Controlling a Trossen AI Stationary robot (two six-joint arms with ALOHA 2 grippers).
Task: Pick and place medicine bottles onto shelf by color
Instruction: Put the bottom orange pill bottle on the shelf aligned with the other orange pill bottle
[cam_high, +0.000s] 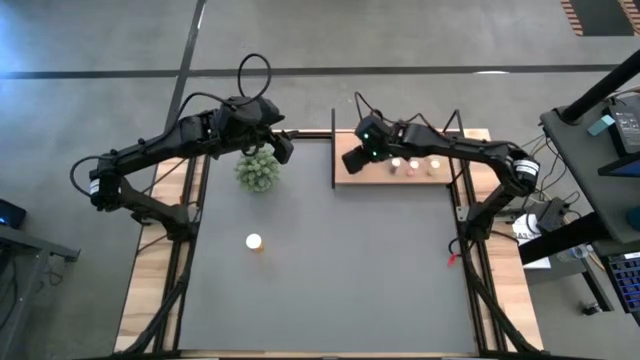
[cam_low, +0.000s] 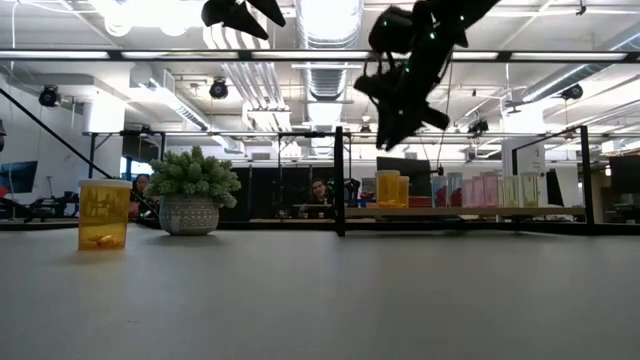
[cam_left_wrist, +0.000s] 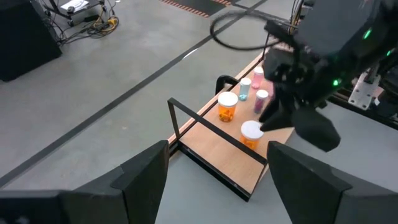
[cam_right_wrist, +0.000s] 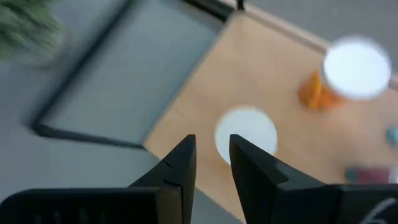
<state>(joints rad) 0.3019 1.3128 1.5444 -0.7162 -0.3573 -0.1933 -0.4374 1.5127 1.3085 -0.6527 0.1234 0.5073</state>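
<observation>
The shelf, a light wooden board edged with black rods, lies at the table's far right. Several medicine bottles stand upright on it: two orange ones, a blue one and pink ones. My right gripper hangs above the shelf's left end, over a white-capped orange bottle, fingers nearly together with nothing between them. Another orange bottle stands alone on the dark tabletop. My left gripper hovers open and high at the far side, beside the plant.
A fuzzy green plant in a grey pot stands on the table at the far left centre, under my left arm. The black upright rod marks the shelf's left edge. Wooden side rails run along both table sides.
</observation>
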